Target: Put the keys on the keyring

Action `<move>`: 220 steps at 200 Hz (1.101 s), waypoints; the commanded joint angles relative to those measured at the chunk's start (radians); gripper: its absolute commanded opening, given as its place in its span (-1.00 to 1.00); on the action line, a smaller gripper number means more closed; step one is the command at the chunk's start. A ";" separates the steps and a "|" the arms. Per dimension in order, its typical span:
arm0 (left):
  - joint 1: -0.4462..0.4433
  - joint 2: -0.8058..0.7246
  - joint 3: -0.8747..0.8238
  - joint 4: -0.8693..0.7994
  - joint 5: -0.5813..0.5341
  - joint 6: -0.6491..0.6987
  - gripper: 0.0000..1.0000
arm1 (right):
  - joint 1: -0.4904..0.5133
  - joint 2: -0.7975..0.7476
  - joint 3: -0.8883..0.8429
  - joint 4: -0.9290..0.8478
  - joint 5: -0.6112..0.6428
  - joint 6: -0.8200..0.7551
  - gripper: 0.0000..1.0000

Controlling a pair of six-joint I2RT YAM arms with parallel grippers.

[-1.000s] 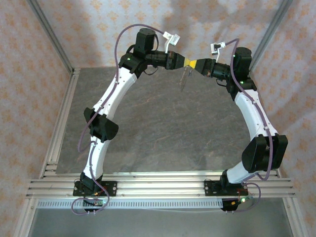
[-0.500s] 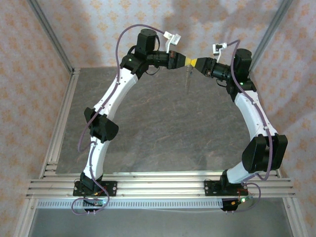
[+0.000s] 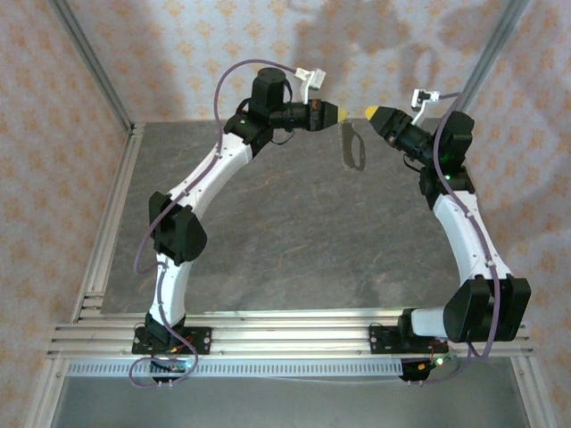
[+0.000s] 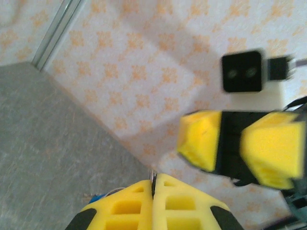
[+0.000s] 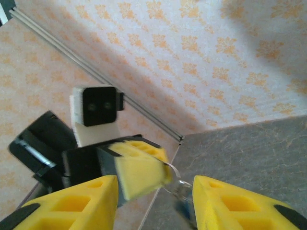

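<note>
1. The left gripper (image 3: pixel 335 113) is raised over the far part of the worktop (image 3: pixel 268 241) and points right. Its fingers (image 4: pixel 134 206) are pressed together, pinching the top of the keyring.
2. A blue speck, apparently the key (image 4: pixel 96 197), shows just left of those fingertips in the left wrist view. It is too blurred to tell whether it sits on the ring.
3. The keyring (image 3: pixel 348 132) hangs from that pinch as a thin oval loop, below the gap between the two grippers.
4. The right gripper (image 3: pixel 373 113) faces left, level with the left gripper, near it but apart. Its fingers are spread and hold nothing. The keyring is just to its left and lower.
</note>
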 commanded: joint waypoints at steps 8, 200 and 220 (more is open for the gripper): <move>0.001 -0.080 -0.002 0.142 -0.002 -0.052 -1.00 | 0.010 -0.009 -0.038 0.087 0.039 0.036 -0.11; 0.000 -0.084 0.001 0.148 0.045 -0.056 -1.00 | 0.088 0.026 0.065 0.054 0.066 -0.030 -0.35; 0.001 -0.084 0.001 0.146 0.045 -0.054 -1.00 | 0.089 0.031 0.070 0.053 0.056 -0.030 -0.43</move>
